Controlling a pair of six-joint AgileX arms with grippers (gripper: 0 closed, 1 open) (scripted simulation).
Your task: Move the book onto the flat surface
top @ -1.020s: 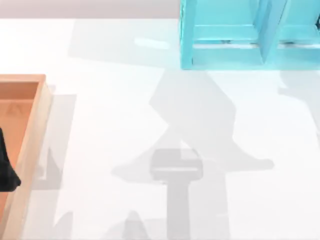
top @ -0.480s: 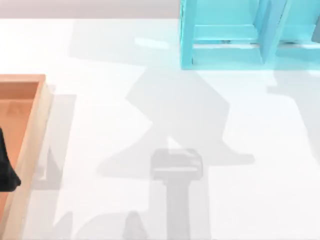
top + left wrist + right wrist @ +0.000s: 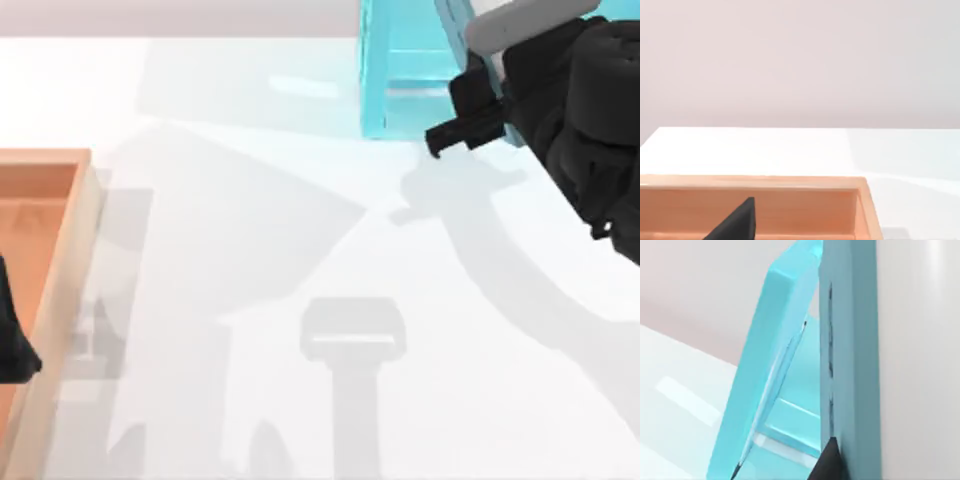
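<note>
The book [image 3: 520, 22] has a teal cover and white page edges. It hangs at the back right in the top view, above the flat surface [image 3: 300, 230], the white tabletop. My right gripper [image 3: 478, 95] is shut on it in front of the light cyan shelf unit [image 3: 400, 70]. In the right wrist view the book [image 3: 850, 340] stands on edge, its white pages [image 3: 920, 365] close by, and one dark fingertip [image 3: 827, 462] lies against its cover. My left gripper [image 3: 12, 345] is parked over the orange tray [image 3: 70, 250] at the left edge.
The cyan shelf unit [image 3: 780, 340] stands at the back of the table, right of centre. The orange wooden tray [image 3: 790, 182] takes up the left side, with a dark left fingertip [image 3: 735, 225] above it. Wide white tabletop lies between tray and shelf.
My right arm has come into the top view from the upper right, carrying the book out of the shelf. The shadows on the table have shifted. The left arm has not moved.
</note>
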